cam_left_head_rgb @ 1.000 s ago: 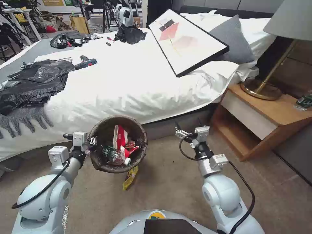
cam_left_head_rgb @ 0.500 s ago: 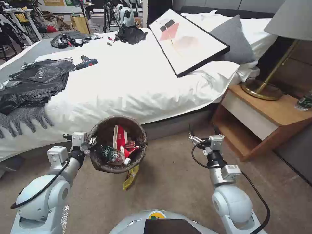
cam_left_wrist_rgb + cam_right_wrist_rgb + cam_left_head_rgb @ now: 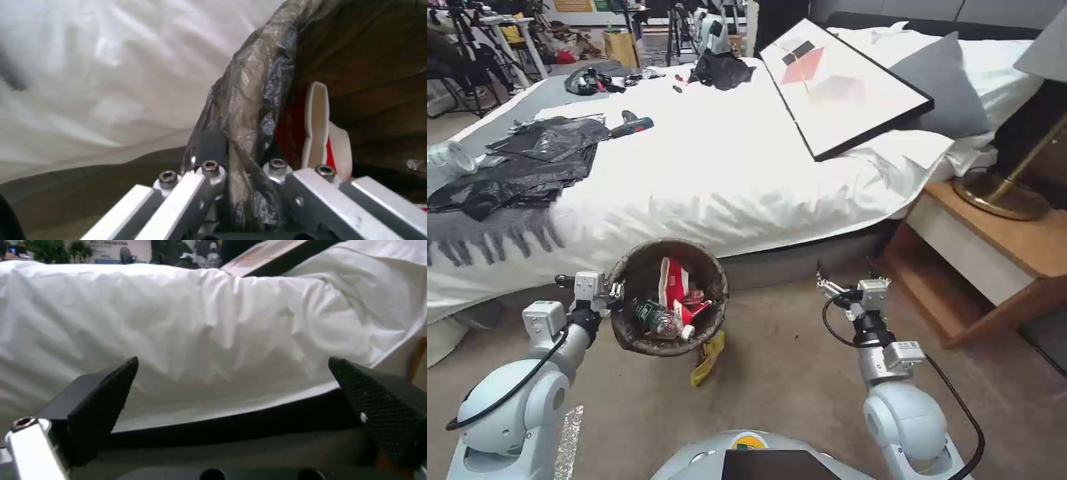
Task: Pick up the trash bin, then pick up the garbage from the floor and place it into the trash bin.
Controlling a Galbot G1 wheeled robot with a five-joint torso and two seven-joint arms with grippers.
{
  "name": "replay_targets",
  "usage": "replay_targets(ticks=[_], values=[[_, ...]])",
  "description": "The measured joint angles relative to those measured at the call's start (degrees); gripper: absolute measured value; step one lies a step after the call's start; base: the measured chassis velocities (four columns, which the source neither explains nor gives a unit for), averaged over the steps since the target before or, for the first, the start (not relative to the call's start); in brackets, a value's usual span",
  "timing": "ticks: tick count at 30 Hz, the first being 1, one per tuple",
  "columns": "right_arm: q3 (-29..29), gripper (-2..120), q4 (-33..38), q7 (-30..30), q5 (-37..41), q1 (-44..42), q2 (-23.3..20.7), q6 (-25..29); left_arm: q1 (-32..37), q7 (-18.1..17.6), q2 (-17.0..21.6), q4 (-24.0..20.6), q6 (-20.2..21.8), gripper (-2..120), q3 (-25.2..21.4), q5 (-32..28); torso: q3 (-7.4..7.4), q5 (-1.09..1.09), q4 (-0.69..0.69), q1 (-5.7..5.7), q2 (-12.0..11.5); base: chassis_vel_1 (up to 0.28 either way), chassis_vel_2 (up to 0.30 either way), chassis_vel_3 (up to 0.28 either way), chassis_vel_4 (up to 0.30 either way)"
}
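The trash bin [image 3: 642,270], round with a crinkled dark bag over its rim, hangs above the carpet in front of the bed. My left gripper [image 3: 618,291] is shut on its near-left rim; in the left wrist view the bag-covered rim [image 3: 249,100] runs between the jaws. Inside lie red-and-white packets [image 3: 674,279] [image 3: 317,126] and a green bottle [image 3: 652,316]. A yellow wrapper [image 3: 708,351], a piece of the garbage, lies on the floor just under the bin's right side. My right gripper [image 3: 827,288] [image 3: 233,380] hovers to the right of the bin, open and holding nothing, facing the bed.
The bed [image 3: 714,173] with white sheets spans the view ahead, carrying black plastic sheets [image 3: 527,167], a drill [image 3: 630,125] and a framed picture [image 3: 844,87]. A wooden nightstand [image 3: 994,253] with a lamp base stands at the right. A silver foil strip [image 3: 568,440] lies by my left arm.
My right arm swung out to the right, away from the bin. The whole picture then shifted rightward as the camera turned. The left gripper keeps its hold on the bin.
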Motion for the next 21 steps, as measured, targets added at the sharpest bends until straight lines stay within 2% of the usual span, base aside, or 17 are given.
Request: replay_targets(ticks=[21], values=[[-0.5,100,-0.57,0.22,0.31,0.7,-0.41,-0.72,0.27,0.16,-0.41,-0.65,0.0,3,0.24,0.64,0.0,0.0,-0.01,0.0,0.0,0.073,0.075,0.069,0.07]])
